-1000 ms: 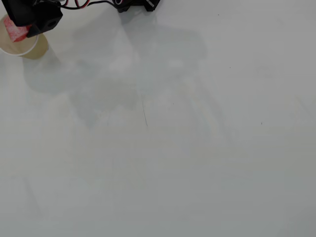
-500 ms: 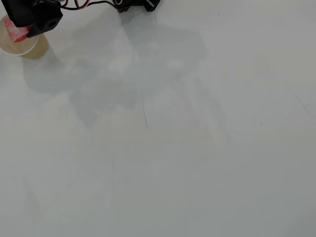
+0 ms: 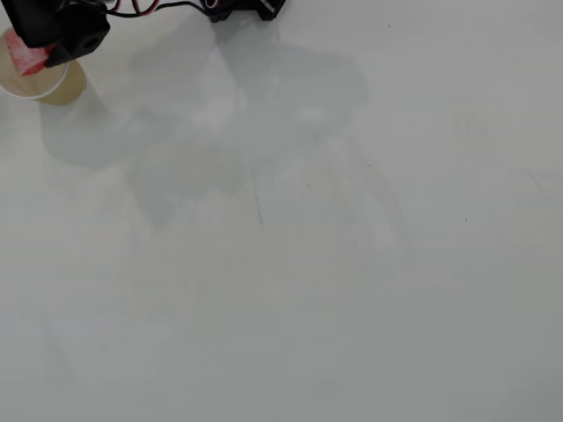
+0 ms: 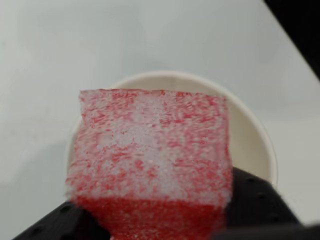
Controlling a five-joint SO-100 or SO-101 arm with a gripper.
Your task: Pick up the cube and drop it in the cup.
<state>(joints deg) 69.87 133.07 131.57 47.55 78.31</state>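
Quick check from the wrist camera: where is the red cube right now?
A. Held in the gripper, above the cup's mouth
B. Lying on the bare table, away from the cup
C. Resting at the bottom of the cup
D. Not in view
A: in the wrist view the cube sits between the black jaws of the gripper, with the rim of the cup showing behind it.

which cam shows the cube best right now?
Wrist view: the cube fills the frame, speckled top face clear, held in the gripper above the cup. Overhead view shows a good part of the cube at the top-left edge, partly hidden by the gripper.
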